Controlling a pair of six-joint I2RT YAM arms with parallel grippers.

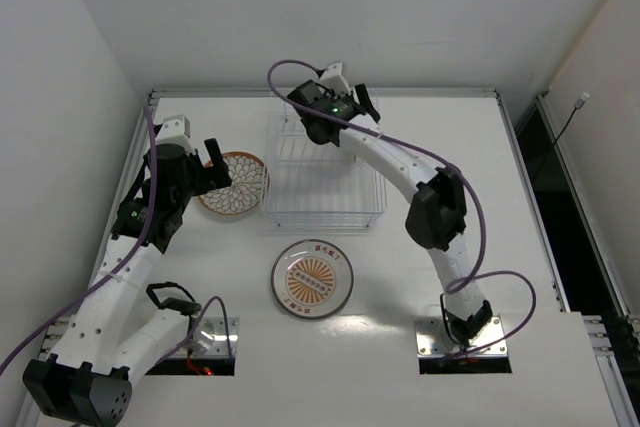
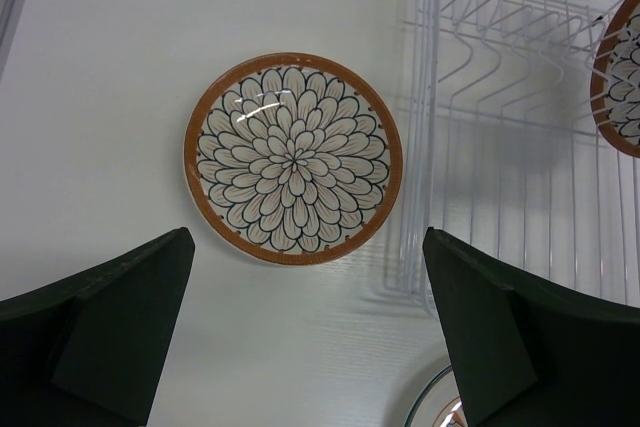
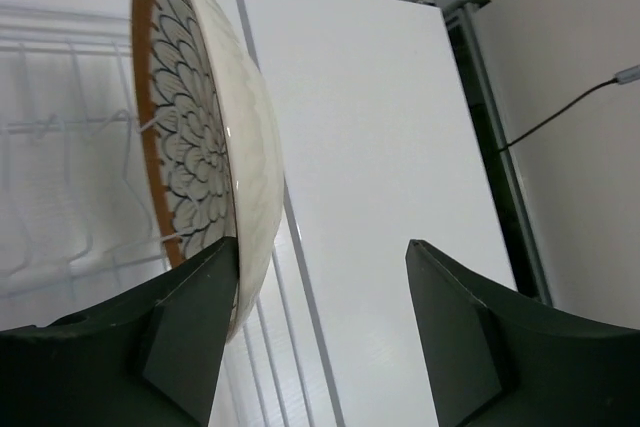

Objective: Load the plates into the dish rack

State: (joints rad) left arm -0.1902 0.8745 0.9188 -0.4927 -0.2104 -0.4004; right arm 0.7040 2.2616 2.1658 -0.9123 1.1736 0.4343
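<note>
One brown-and-white petal plate [image 1: 233, 184] lies flat on the table left of the dish rack [image 1: 322, 172]; it also shows in the left wrist view [image 2: 292, 158]. My left gripper [image 1: 210, 169] [image 2: 308, 252] is open and empty, hovering just short of this plate. A second petal plate [image 3: 200, 137] stands on edge in the rack's [image 3: 60, 127] far end, also in the left wrist view [image 2: 620, 67]. My right gripper [image 1: 350, 99] [image 3: 322, 247] is open, its left finger beside that plate's patterned face. The sunburst plate [image 1: 312, 278] lies flat in front of the rack.
The table's raised back rail [image 1: 320, 93] runs just behind the rack. A dark gap with a cable [image 1: 560, 137] lies past the table's right edge. The rack's wire edge [image 2: 425, 127] stands close to the right of the flat petal plate.
</note>
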